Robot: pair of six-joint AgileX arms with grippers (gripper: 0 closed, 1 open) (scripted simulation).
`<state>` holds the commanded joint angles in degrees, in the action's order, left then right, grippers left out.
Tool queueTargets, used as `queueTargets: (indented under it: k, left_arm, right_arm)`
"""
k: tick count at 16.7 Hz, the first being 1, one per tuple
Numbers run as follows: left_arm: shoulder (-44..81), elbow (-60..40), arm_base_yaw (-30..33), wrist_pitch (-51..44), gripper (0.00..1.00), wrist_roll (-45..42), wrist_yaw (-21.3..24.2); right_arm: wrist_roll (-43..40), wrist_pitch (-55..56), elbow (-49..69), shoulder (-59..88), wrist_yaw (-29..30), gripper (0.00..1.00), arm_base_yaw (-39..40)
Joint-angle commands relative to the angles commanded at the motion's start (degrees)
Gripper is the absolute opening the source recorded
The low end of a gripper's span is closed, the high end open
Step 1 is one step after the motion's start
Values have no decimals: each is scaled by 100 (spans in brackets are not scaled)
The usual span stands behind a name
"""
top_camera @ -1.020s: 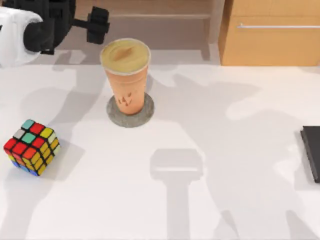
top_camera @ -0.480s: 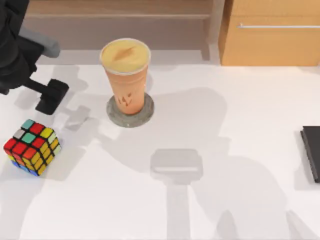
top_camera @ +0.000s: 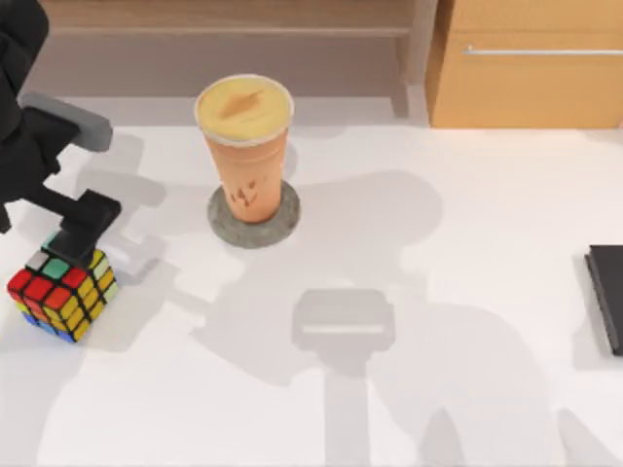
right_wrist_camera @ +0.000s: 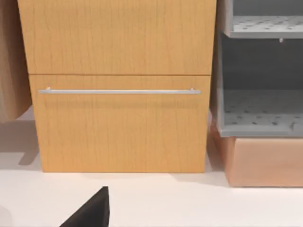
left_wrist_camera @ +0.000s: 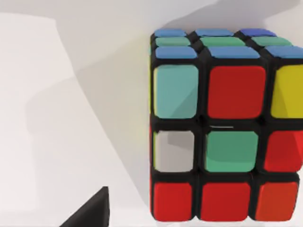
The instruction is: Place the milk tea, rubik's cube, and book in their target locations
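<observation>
The cube (top_camera: 60,288) sits near the table's left edge, resting flat on the white table (top_camera: 438,292), well apart from the cup (top_camera: 244,146). The cup stands upright on the grey coaster (top_camera: 277,226), so that part of the task looks done. A black slab (top_camera: 608,297) lies at the right edge.

The left gripper (top_camera: 58,209) hangs just above the cube's far corner. One finger reaches out over the table towards the cup and the other ends over the cube's top, so the fingers look parted with nothing between them, though the overhead angle makes the gap hard to judge. In the left wrist view the cube (left_wrist_camera: 227,127) is close below the camera, its stickered top facing up.

The cube should be light and rigid, and hard to damage. Its glossy stickers may be a little slippery, and its layers can twist if squeezed off-centre. The best hold is probably on two opposite flat side faces, at mid-height, with the fingers square to the faces and not across a corner.

The right gripper (right_wrist_camera: 87,213) is parked, facing the wooden cabinet (right_wrist_camera: 118,85); I cannot tell how its fingers stand.
</observation>
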<state>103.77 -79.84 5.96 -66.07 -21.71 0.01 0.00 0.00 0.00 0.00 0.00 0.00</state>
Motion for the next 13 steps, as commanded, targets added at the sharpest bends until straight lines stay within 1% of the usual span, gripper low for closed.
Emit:
queueTargets:
  k: [5,11,13]
  left_arm:
    - [54,69,16,110,100,14,0]
    - [319,776,-6,1098,100,-12,1]
    - [374,924,-11,1298,100,-17,2]
  right_arm:
    - [0,0,0,0,0,100,0]
    - [0,0,0,0,0,100,0]
    - [0,0,0,0,0,100,0]
